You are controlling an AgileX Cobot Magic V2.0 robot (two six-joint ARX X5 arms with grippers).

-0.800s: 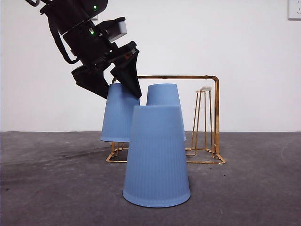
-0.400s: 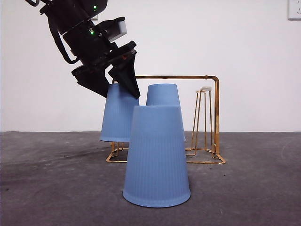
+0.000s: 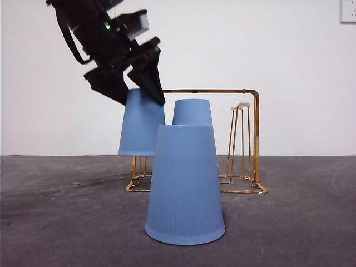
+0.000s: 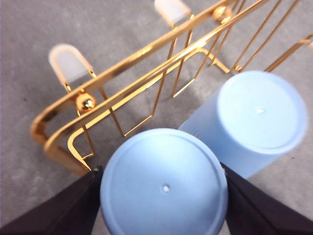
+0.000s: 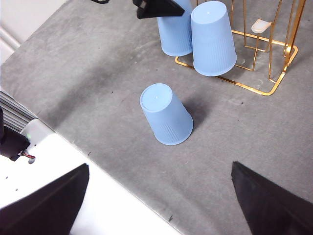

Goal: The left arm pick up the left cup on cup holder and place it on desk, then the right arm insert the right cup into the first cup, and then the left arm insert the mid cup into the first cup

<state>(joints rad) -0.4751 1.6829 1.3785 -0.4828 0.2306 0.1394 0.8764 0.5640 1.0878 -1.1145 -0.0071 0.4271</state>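
Raised higher on the cup holder (image 3: 253, 133) than a second ago, the left cup (image 3: 141, 125) is pinched near its top by the left gripper (image 3: 129, 89), beside the mid cup (image 3: 192, 113).

A: Where was the left hand (image 3: 136, 89)?
B: High at the left, its black jaws closed on the top of a blue cup (image 3: 141, 125) hanging at the left end of the gold cup holder (image 3: 253, 139).
A: And the other cups?
B: One (image 3: 192, 112) sat on the holder; another (image 3: 185, 186) stood upside down on the grey counter (image 3: 67, 217) in front.
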